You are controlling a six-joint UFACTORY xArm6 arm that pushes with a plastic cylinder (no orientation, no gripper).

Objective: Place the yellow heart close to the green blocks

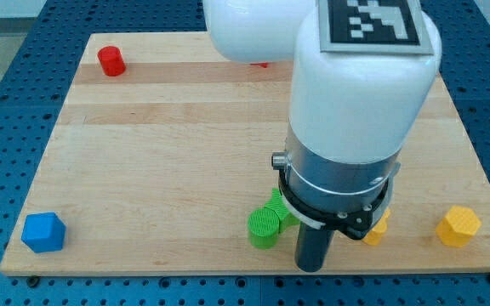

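Two green blocks lie together near the board's bottom edge: a round one (264,226) and another (279,205) just behind it, partly hidden by the arm. A yellow block (378,228) peeks out from under the arm on the right of the rod; its shape is mostly hidden. Another yellow block (458,226), hexagon-like, lies further right. My tip (312,269) is at the board's bottom edge, between the green blocks on its left and the hidden yellow block on its right.
A red cylinder (111,61) stands at the view's top left. A blue cube (42,232) sits at the bottom left corner. A bit of red (261,63) shows at the top behind the arm. The white arm body (356,102) hides the board's middle right.
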